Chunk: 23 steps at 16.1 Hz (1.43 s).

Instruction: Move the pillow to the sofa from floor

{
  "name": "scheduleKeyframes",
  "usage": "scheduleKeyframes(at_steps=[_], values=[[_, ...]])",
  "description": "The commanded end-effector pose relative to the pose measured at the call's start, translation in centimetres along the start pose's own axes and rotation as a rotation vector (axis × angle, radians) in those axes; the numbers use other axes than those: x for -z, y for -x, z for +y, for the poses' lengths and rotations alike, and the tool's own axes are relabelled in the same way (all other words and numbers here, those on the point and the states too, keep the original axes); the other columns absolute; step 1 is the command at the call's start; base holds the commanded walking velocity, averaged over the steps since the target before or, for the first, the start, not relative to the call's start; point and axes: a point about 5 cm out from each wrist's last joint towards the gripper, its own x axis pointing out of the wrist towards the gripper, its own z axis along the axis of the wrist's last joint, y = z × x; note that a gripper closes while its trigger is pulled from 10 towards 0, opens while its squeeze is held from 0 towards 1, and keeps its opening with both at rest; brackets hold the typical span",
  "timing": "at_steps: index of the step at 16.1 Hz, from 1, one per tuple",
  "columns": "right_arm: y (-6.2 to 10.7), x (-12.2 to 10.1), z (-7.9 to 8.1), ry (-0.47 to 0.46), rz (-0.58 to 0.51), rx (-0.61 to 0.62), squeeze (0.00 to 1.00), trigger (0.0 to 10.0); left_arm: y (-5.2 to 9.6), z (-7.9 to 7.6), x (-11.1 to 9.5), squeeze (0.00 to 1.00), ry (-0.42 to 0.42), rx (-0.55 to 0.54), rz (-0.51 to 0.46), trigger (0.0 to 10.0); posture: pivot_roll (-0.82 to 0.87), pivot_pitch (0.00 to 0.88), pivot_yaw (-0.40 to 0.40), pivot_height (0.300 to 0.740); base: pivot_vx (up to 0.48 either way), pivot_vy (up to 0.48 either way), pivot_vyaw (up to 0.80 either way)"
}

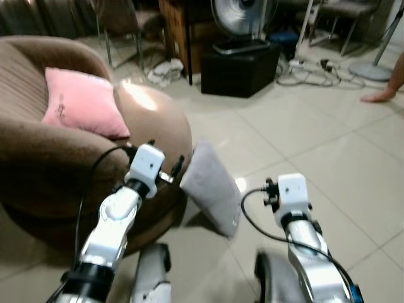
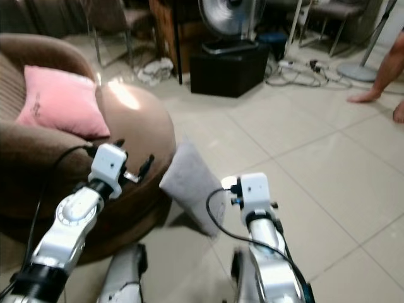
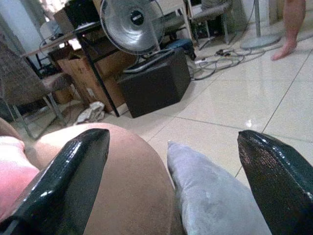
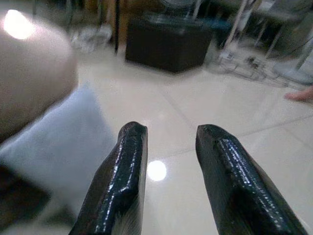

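Sofa (image 1: 38, 164), brown and rounded, takes up the left of the head views, with a pink cushion (image 1: 82, 104) resting on its seat at upper left. Just right of the sofa's arm, near mid-frame, the grey pillow (image 1: 211, 186) stands on edge on the tiled floor (image 1: 328, 158), leaning against the sofa's side.

Left gripper (image 1: 173, 169) hovers at the sofa's arm, just beside the pillow's upper corner; its wrist view shows the fingers (image 3: 73, 181) spread wide, framing the arm and the pillow's top, pinching nothing. Right gripper (image 4: 168, 181) sits lower right of the pillow, a little apart from it, fingers slightly parted with floor showing between them, empty too.

Further right and above, a black box (image 1: 240, 66) with a fan (image 1: 243, 19) on it, tangled cables (image 1: 309, 69), and a person's bare foot (image 1: 379, 95) at the right edge.

The step looks like the approach before the grasp. Next, probably, the left gripper must drop over the pillow's top edge and close on it, then lift it onto the seat.
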Motion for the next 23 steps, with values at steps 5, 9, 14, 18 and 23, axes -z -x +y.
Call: scheduleKeyframes(at_steps=[5, 9, 14, 18, 23], values=[[0.0, 0.2, -0.9, -0.001, 0.003, 0.023, 0.0, 10.0, -0.6, -0.4, -0.8, 0.0, -0.003, 0.024, -0.029, 10.0, -0.05, 0.0, 0.076, 0.568, 0.374, 0.0, -0.62], [0.0, 0.1, -0.7, 0.012, 0.0, 0.006, 0.0, 10.0, -0.6, -0.3, -0.8, 0.0, -0.005, 0.017, -0.026, 10.0, -0.05, 0.0, 0.076, 0.568, 0.371, 0.0, 0.0], [0.2, -0.1, 0.3, 0.089, -0.018, -0.079, 0.0, 10.0, -0.5, -0.2, -0.7, 0.0, -0.008, 0.011, -0.02, 10.0, -0.05, 0.0, 0.077, 0.568, 0.356, 0.0, 0.32], [0.3, 0.0, 0.1, 0.032, -0.005, -0.062, 0.0, 10.0, -0.3, 0.1, -0.1, 0.0, -0.013, -0.002, 0.019, 10.0, -0.05, 0.0, 0.077, 0.568, 0.068, 0.0, 0.2], [0.1, 0.4, 0.0, 0.046, 0.013, -0.077, 0.0, 10.0, -0.4, 0.2, 0.5, 0.0, -0.028, 0.015, 0.048, 10.0, -0.06, 0.0, 0.084, 0.568, 0.0, 0.0, 0.0]])
